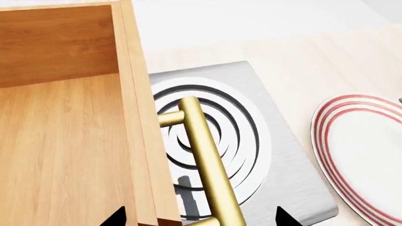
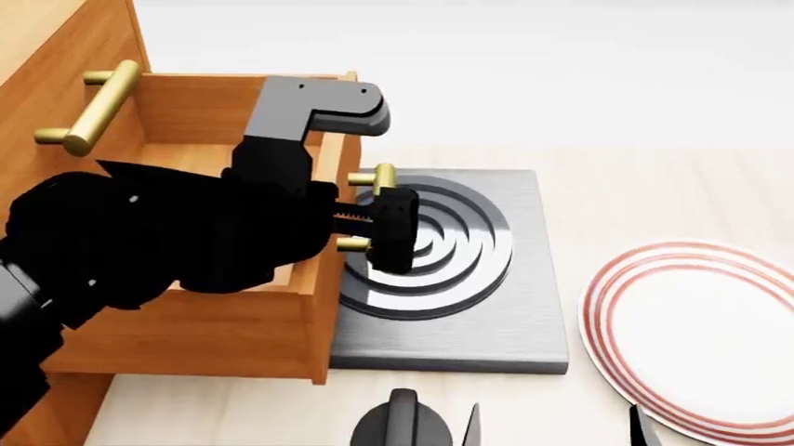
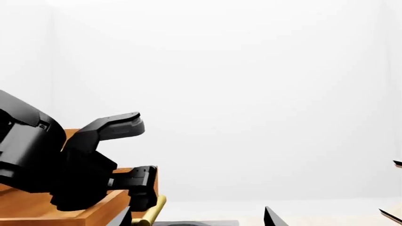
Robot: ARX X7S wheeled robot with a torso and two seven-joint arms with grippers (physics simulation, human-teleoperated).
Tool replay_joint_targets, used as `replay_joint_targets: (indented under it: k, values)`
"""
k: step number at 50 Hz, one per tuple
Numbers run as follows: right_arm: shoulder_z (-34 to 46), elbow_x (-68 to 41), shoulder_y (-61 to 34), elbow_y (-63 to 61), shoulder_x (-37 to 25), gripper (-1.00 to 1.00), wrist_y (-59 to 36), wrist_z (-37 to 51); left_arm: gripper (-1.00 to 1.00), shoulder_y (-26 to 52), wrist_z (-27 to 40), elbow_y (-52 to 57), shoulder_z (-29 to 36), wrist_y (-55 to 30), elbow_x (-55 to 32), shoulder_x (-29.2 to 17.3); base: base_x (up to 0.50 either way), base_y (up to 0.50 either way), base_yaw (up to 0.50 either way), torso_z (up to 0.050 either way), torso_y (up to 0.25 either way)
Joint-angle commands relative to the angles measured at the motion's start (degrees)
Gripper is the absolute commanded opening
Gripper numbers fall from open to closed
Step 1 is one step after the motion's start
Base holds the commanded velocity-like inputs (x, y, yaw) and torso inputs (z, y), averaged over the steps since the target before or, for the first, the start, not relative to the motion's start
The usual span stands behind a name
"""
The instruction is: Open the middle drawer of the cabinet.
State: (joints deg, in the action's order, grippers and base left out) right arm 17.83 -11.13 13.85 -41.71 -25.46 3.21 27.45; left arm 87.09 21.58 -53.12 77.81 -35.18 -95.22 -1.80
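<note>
The orange-brown cabinet (image 2: 56, 65) stands at the left. Its middle drawer (image 2: 186, 334) is pulled out, and I see its bare wooden inside (image 1: 56, 141). The brass bar handle (image 1: 204, 155) on its front hangs over the burner plate. My left gripper (image 2: 366, 218) is open and straddles the drawer's front panel and handle. One fingertip (image 1: 118, 217) is over the drawer's inside and the other (image 1: 284, 217) is beyond the handle. The top drawer's handle (image 2: 97, 107) shows above. My right gripper (image 2: 552, 427) is open and holds nothing, low in the head view.
A grey square burner plate (image 2: 522, 316) with concentric rings lies right under the drawer front. A white plate with red rings (image 2: 694, 334) lies to its right on the pale wooden surface. A black knob (image 2: 397, 423) sits near the front edge.
</note>
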Motion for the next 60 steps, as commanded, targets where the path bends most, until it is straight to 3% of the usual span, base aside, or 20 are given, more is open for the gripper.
replay_joint_targets:
  k: [1, 4, 7, 14, 35, 41, 50, 60]
  values:
    - [0.1, -0.1, 0.0, -0.3, -0.1, 1.0, -0.2, 0.2, 1.0, -2.2, -0.8, 2.1, 7.1, 4.5, -13.5, 1.6, 0.0, 0.0, 0.0, 0.0, 0.0]
    - [0.2, 0.0, -0.1, -0.3, -0.1, 1.0, -0.2, 0.2, 1.0, -2.1, -1.4, 1.2, 7.6, 8.9, -12.0, 1.7, 0.0, 0.0, 0.0, -0.003, 0.0]
    - [0.3, 0.1, -0.2, -0.2, -0.1, 1.0, -0.2, 0.2, 1.0, -2.1, -1.0, 2.6, 6.2, 19.7, -8.3, 0.4, 0.0, 0.0, 0.0, 0.0, 0.0]
    - [0.4, 0.0, -0.3, -0.3, -0.2, 1.0, -0.4, 0.4, 1.0, -1.3, 3.3, 6.7, 6.1, 30.8, -2.1, -2.0, 0.0, 0.0, 0.0, 0.0, 0.0]
    - [0.5, -0.1, -0.3, -0.6, -0.5, 1.0, -0.4, 0.7, 1.0, -1.5, 4.2, 7.7, 6.4, 34.4, 0.6, -3.1, 0.0, 0.0, 0.0, 0.0, 0.0]
    - [0.6, 0.0, -0.3, -0.6, -0.6, 1.0, -0.5, 0.8, 1.0, -1.1, 7.0, 11.4, 9.7, 39.9, 8.1, -4.8, 0.0, 0.0, 0.0, 0.0, 0.0]
    - [0.8, 0.1, -0.4, -0.5, -0.6, 1.0, -0.5, 0.9, 1.0, -0.3, 17.0, 20.5, 16.0, 51.8, 25.6, -9.2, 0.0, 0.0, 0.0, 0.0, 0.0]
    - [0.8, -0.1, -0.4, -0.3, -0.7, 1.0, -0.2, 1.0, 1.0, -0.1, 18.6, 25.2, 15.0, 52.7, 25.5, -11.6, 0.0, 0.0, 0.0, 0.0, 0.0]
